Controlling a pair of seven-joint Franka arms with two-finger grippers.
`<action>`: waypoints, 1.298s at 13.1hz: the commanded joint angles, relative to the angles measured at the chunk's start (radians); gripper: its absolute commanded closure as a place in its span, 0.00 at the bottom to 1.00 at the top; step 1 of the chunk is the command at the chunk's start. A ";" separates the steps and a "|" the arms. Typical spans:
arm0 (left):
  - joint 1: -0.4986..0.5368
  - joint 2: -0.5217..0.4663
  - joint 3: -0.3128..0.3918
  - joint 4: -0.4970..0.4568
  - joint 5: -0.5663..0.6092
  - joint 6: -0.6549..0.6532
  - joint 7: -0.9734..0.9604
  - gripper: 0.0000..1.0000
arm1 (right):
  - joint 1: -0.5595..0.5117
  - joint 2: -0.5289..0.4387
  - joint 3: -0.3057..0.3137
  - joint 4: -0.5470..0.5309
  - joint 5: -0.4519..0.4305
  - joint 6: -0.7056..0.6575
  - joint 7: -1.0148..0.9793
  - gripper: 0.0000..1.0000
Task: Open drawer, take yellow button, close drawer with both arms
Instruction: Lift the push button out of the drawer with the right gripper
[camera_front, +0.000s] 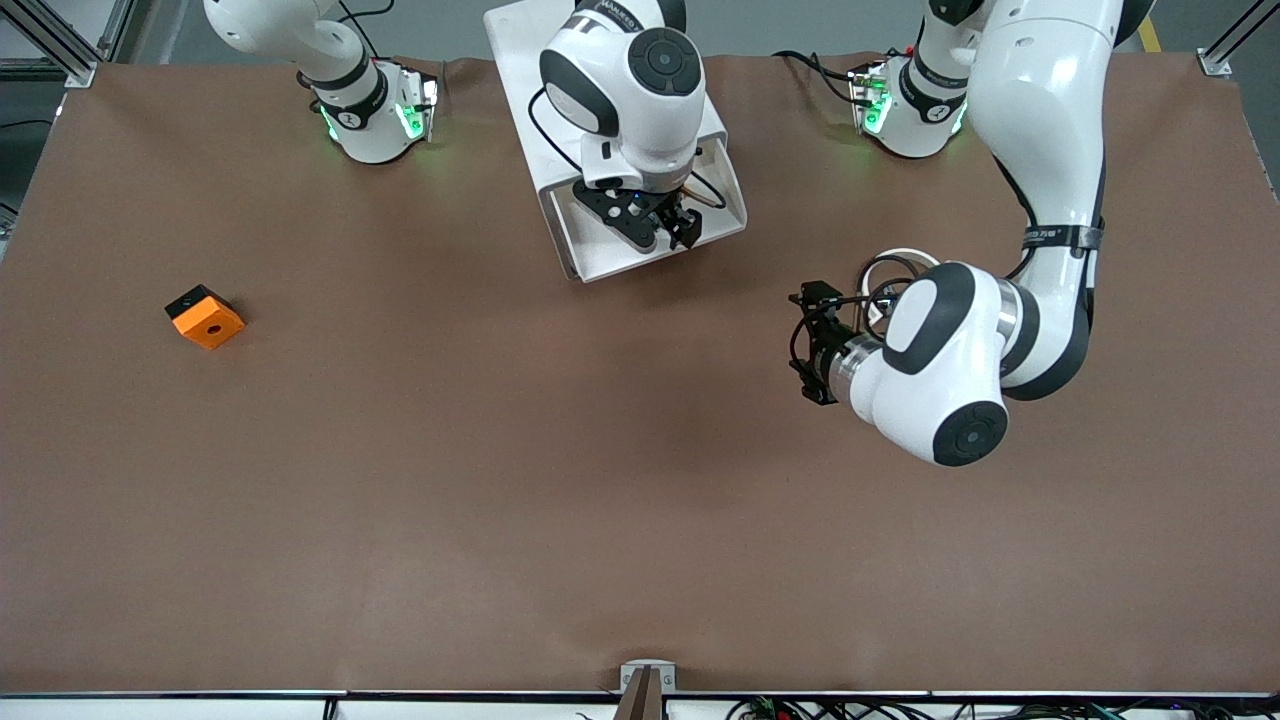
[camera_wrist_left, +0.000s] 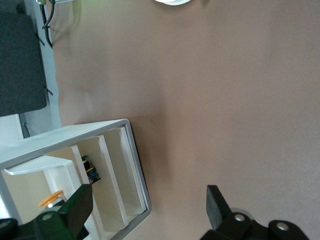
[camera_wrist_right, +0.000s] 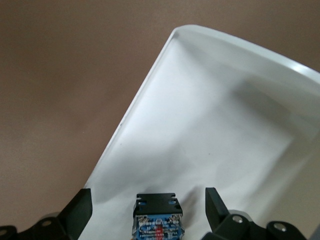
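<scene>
The white drawer (camera_front: 600, 265) stands pulled out of its cabinet toward the front camera. My right gripper (camera_front: 665, 225) reaches down into it, open. In the right wrist view the button (camera_wrist_right: 156, 217) lies on the drawer floor (camera_wrist_right: 210, 130) between the open right gripper's (camera_wrist_right: 147, 201) fingers, showing its black and blue body; neither finger touches it. The front view hides it under the gripper. My left gripper (camera_front: 815, 345) hangs open and empty over the table toward the left arm's end, pointing at the drawer. The left wrist view shows the drawer unit (camera_wrist_left: 131, 160) and the blue-black button body (camera_wrist_left: 91, 173) inside it.
The white cabinet (camera_front: 520, 80) sits between the two arm bases. An orange square block (camera_front: 205, 316) with a centre hole lies on the brown mat toward the right arm's end. The mat (camera_front: 600, 500) stretches wide toward the front camera.
</scene>
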 joint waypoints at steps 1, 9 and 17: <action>0.000 -0.041 0.007 -0.015 0.026 0.002 0.120 0.00 | 0.022 0.012 -0.009 0.020 0.005 -0.012 0.002 0.00; -0.011 -0.061 0.004 -0.017 0.184 0.003 0.477 0.00 | 0.030 0.012 -0.009 0.021 0.005 -0.010 0.004 0.00; -0.008 -0.081 0.004 -0.019 0.248 0.124 0.913 0.00 | 0.022 0.012 -0.009 0.023 0.009 -0.006 -0.004 0.88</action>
